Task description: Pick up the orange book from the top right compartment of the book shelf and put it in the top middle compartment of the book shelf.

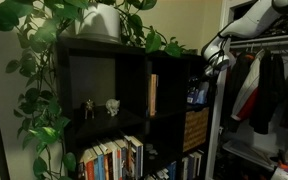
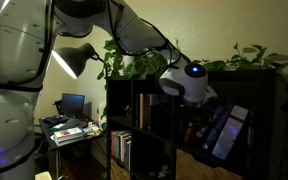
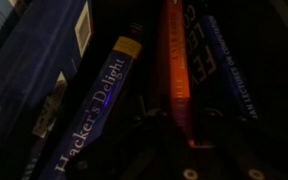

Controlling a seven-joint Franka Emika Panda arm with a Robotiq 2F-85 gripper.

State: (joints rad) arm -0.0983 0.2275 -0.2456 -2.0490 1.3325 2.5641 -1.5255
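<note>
- Orange slim book [image 3: 175, 70] stands straight ahead of the dark metal pincer [image 1: 216, 60], held between the fingers by its 2 sides.
- Pincer reaches into the black square top right compartment [image 1: 194, 68]. Its opening is narrow.
- 1 cubby aside lies the black square top middle compartment [image 1: 169, 85].

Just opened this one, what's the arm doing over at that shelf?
The arm's gripper is at the top right compartment of the book shelf. In the wrist view the orange book stands upright just ahead, beside a blue book titled Hacker's Delight. The gripper has closed on it. The top middle compartment holds a thin tan book; no orange book shows there yet.
</note>
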